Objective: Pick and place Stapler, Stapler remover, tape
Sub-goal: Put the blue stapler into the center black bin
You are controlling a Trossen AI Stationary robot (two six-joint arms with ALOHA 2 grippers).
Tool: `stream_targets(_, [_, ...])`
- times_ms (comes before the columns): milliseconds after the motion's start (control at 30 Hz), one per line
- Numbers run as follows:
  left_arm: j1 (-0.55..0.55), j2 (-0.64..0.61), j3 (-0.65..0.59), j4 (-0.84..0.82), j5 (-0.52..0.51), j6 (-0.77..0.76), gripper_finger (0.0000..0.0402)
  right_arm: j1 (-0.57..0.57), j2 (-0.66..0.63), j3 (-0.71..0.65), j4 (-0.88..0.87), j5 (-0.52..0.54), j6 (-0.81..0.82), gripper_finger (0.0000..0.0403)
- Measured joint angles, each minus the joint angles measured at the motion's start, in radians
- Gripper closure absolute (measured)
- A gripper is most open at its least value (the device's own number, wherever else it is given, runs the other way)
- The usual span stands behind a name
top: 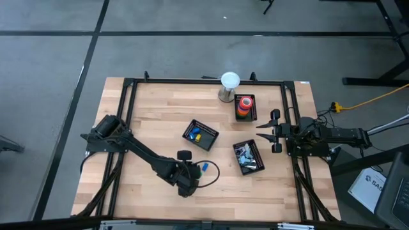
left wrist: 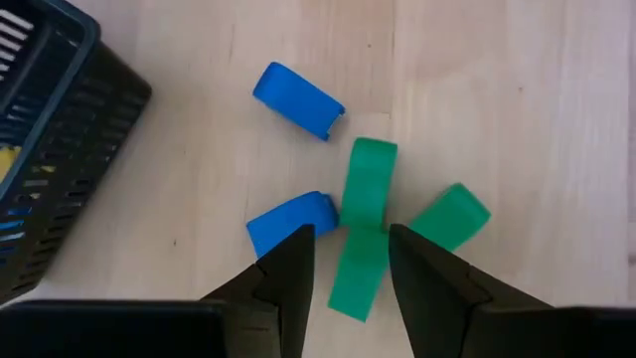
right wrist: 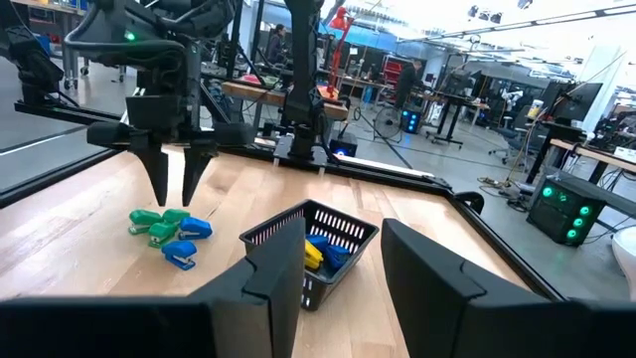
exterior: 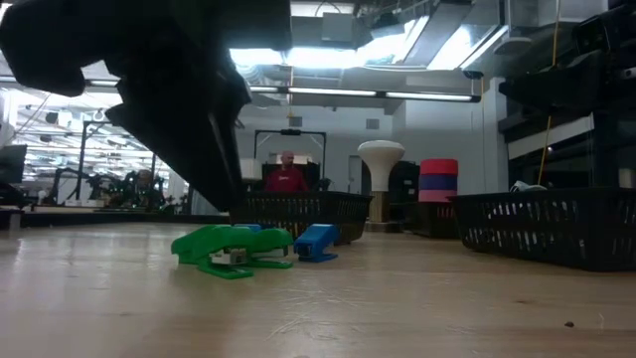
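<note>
Coloured tape rolls (top: 244, 105) already sit stacked in a black basket (top: 254, 115), while the left gripper (left wrist: 346, 261), jaws spread, straddles a green plastic stapler (left wrist: 363, 239) on the table

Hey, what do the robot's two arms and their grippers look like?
Both arms are dark, nearly black, jointed segments. The left gripper and right gripper each have two flat, tapering dark fingers. A thin black cable loops by the left arm's wrist. No markings are legible.

Green and blue staplers (left wrist: 364, 227) clustered on table (left wrist: 517, 89)
</note>
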Motion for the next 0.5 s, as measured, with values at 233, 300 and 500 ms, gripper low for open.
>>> stream_targets(233, [0.003,0.0,0.0,-0.012,-0.054,0.015,0.0274,0.0,0.0,0.0,0.0,0.0,0.0,0.0263])
stream_targets(300, [0.007,0.0,0.0,-0.012,-0.056,0.033,0.0274,0.0,0.0,0.0,0.0,0.0,0.0,0.0263])
stream_targets(500, [0.033,0.0,0.0,-0.027,-0.042,0.192,0.0274,0.0,0.0,0.0,0.0,0.0,0.0,0.0263])
